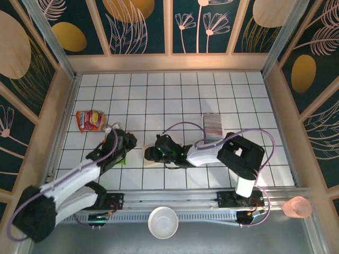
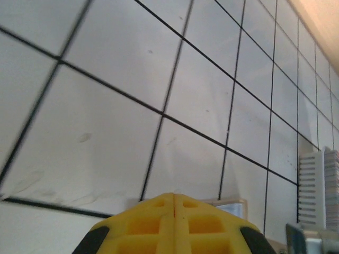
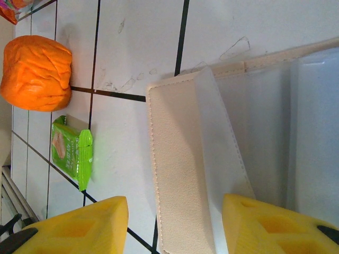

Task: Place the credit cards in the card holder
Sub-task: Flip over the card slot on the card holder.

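**Ana:** So, from above, where do the task's things sit?

**Ben:** The card holder lies on the tabletop, at about 6 o'clock of its middle and mostly under the right pincer. The credit cards stand in a packed row at 2 o'clock of the holder, well apart from it. None has gone in yet, I judge.

**Ana:** And the other arm?

**Ben:** The left pincer sits at 9 o'clock of the holder, near a green packet. It is on the move, leaving the holder to its partner.

**Ana:** What does the left wrist show?

**Ben:** The left pincer has its yellow fingers pressed together with nothing between them. It is low over the tiles. A tan corner that is probably the holder peeks at 5 o'clock, and the cards are at 3 o'clock.

**Ana:** The right wrist?

**Ben:** The holder lies spread flat, with its beige panel and clear sleeves facing up so the pockets can be reached. The right pincer comes in at 6 o'clock with its jaws about half-wide. They straddle the beige panel and clamp nothing that I can see. I take it it means to pin or lift that panel. The green packet lies at 9 o'clock and an orange lump at 10 o'clock, both apart from the holder.
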